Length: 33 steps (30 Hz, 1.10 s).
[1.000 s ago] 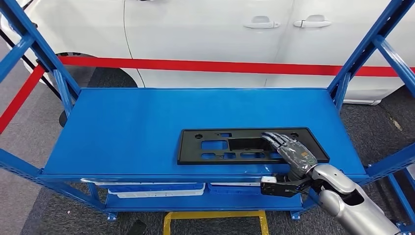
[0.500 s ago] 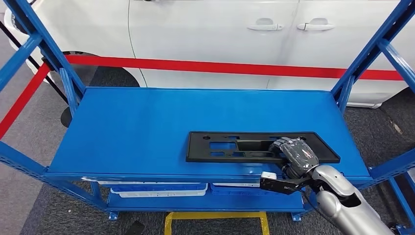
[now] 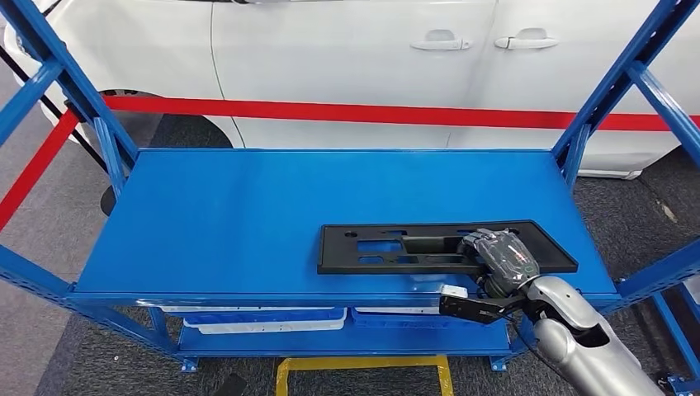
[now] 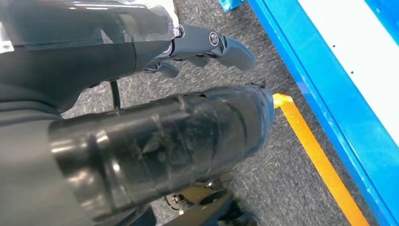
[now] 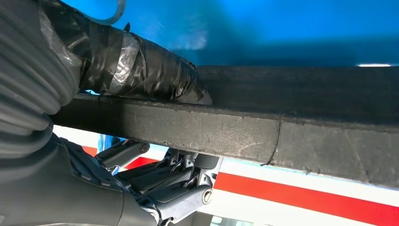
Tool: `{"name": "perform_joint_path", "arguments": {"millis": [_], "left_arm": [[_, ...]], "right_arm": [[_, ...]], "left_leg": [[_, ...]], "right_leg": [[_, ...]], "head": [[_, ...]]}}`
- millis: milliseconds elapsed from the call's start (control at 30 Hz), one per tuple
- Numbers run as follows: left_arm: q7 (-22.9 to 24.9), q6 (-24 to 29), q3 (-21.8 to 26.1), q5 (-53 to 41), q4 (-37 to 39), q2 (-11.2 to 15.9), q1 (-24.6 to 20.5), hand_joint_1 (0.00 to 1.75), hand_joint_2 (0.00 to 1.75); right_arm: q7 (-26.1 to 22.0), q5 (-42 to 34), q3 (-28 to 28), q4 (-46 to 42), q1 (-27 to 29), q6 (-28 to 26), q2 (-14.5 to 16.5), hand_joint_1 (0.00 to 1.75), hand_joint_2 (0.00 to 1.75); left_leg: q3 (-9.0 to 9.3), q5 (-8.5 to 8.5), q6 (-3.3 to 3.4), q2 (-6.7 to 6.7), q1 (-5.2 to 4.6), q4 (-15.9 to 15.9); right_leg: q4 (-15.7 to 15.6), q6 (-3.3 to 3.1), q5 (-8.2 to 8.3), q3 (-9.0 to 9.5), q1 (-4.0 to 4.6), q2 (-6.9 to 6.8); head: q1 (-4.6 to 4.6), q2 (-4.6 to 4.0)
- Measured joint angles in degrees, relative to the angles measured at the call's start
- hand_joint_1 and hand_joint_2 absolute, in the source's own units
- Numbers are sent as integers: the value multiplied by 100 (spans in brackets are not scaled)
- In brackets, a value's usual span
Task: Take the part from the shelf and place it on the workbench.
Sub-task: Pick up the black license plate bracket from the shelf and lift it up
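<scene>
A flat black plastic part (image 3: 388, 247) with several cut-outs lies on the top deck of the blue shelf (image 3: 248, 214), toward its front right. My right hand (image 3: 499, 260) grips the part's near long edge at its right half. In the right wrist view the taped thumb (image 5: 141, 66) lies on one face of the part (image 5: 282, 127), and the dark fingers (image 5: 164, 183) curl under the other face. My left hand (image 4: 155, 136) hangs beside the shelf over the floor, its fingers (image 4: 226, 44) apart and holding nothing.
Blue uprights (image 3: 611, 82) stand at the shelf's corners. A white car (image 3: 371, 49) and a red tape line (image 3: 347, 111) run behind it. White and blue bins (image 3: 256, 318) sit on the lower level. A yellow floor marking (image 3: 363, 363) lies in front.
My right hand's fingers lay flat across the part a second ago. Now they are curled around its near edge, and the part has slid a little to the right.
</scene>
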Motion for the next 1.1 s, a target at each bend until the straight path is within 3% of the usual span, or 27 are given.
{"name": "perform_joint_path", "arguments": {"millis": [100, 167, 200, 267, 300, 333, 367, 400, 433, 500, 600, 667, 733, 800, 833, 867, 900, 1000, 1033, 1100], "left_arm": [[2, 1, -4, 6, 0, 5, 10, 0, 0], [1, 8, -4, 25, 0, 8, 12, 0, 0], [0, 13, -4, 37, 0, 8, 14, 0, 0], [0, 25, -4, 61, 0, 8, 24, 0, 0], [0, 33, -4, 74, 0, 8, 31, 0, 0], [2, 45, -3, 88, 0, 7, 36, 0, 0], [3, 60, -1, 101, 0, 6, 41, 0, 0], [5, 78, 1, 110, 0, 4, 45, 0, 0], [7, 95, 3, 115, 0, 0, 48, 0, 0], [11, 124, 5, 116, 0, -10, 48, 0, 0], [18, 141, 7, 119, 0, -19, 54, 0, 0], [22, 147, 8, 118, 0, -21, 58, 0, 0], [16, 154, 9, 116, 0, -21, 58, 0, 0], [-18, 140, 9, 115, 0, -21, 66, 0, 0], [-45, 122, 9, 115, 0, -21, 73, 0, 0], [-78, 99, 9, 117, 0, -20, 78, 0, 0], [-111, 78, 9, 120, 0, -18, 81, 0, 0], [-198, 35, 9, 135, 0, -8, 80, 0, 0], [-221, 20, 9, 142, 0, -5, 81, 0, 44], [-261, -22, 10, 157, 0, -4, 95, 0, 131]], "right_arm": [[-4, 234, -49, -25, 123, -313, 29, 175, 175], [15, 555, -94, -153, 292, -663, 66, 175, 175], [52, 738, -117, -291, 384, -834, 98, 175, 175], [169, 1092, -144, -619, 561, -1132, 196, 175, 175], [248, 1289, -146, -782, 649, -1274, 263, 175, 175], [328, 1500, -145, -921, 740, -1417, 332, 175, 175], [417, 1740, -144, -1058, 822, -1574, 406, 175, 175], [520, 2009, -136, -1197, 891, -1746, 489, 175, 175], [641, 2294, -118, -1341, 946, -1940, 582, 175, 175], [879, 2829, -43, -1611, 1025, -2330, 783, 175, 175], [1044, 3186, 79, -1888, 1134, -2582, 1016, 175, 175], [1087, 3279, 144, -2008, 1202, -2624, 1149, 175, 175], [1155, 3427, 225, -2087, 1248, -2731, 1294, 175, 175], [1246, 3601, 339, -2113, 1299, -2852, 1469, 175, 175], [1295, 3680, 408, -2115, 1335, -2897, 1568, 175, 175], [1337, 3747, 481, -2115, 1373, -2935, 1660, 175, 175], [1373, 3796, 555, -2114, 1411, -2970, 1743, 175, 175], [1437, 3834, 768, -2112, 1480, -3046, 1948, 175, 175], [1448, 3824, 830, -2110, 1490, -3064, 2001, 175, 175], [1457, 3781, 937, -2103, 1499, -3087, 2080, 175, 175]], "left_leg": [[12, 9, 100, -6, -21, -86], [18, 44, 176, -7, -5, -127], [20, 58, 202, -5, 6, -145], [11, 61, 221, 1, -2, -148], [9, 59, 225, 4, -8, -147], [10, 56, 227, 2, -13, -147], [14, 51, 228, -1, -15, -146], [26, 45, 223, -6, -16, -145], [39, 35, 212, -10, -17, -145], [42, 21, 174, -10, -30, -144], [29, 26, 87, -4, -33, -155], [10, -45, 24, 0, -25, -90], [-170, -322, -18, 3, -18, 337], [-500, -666, -42, 5, -15, 1062], [-629, -746, -50, 5, -14, 1337], [-668, -711, -54, 5, -14, 1410], [-602, -573, -50, 6, -14, 1267], [-76, -76, -4, 5, -24, 177], [19, -23, 14, 3, -31, -31], [42, -14, 45, 0, -47, -113]], "right_leg": [[17, 87, 6, -37, -3, 6], [148, 133, -106, -100, -19, 5], [370, 152, -248, -203, -25, 5], [1098, 181, -601, -541, -30, 4], [1424, 188, -708, -699, -33, 4], [1588, 187, -715, -782, -34, 3], [1549, 179, -624, -769, -35, 3], [1272, 160, -438, -640, -35, 4], [855, 134, -245, -448, -31, 3], [187, 79, -23, -130, 0, 8], [16, 19, -14, -63, 48, 24], [-29, -44, 7, -40, 23, 16], [-71, -120, 24, -14, 0, 1], [-66, -161, 19, -14, 10, -3], [-58, -167, 14, -15, 15, -1], [-47, -171, 7, -14, 17, 2], [-31, -171, -2, -12, 19, 6], [30, -131, -48, -10, 33, 21], [46, -107, -55, -18, 43, 24], [53, -58, -48, -33, 56, 27]], "head": [[2, 0], [3, 1], [4, 1], [5, 1], [4, 1], [5, 1], [5, 1], [5, 1], [5, 0], [5, 0], [3, 1], [2, 1], [-1, 0], [-1, -1], [-1, 0], [0, -1], [-1, 0], [1, 0], [1, 0], [1, 1]]}}
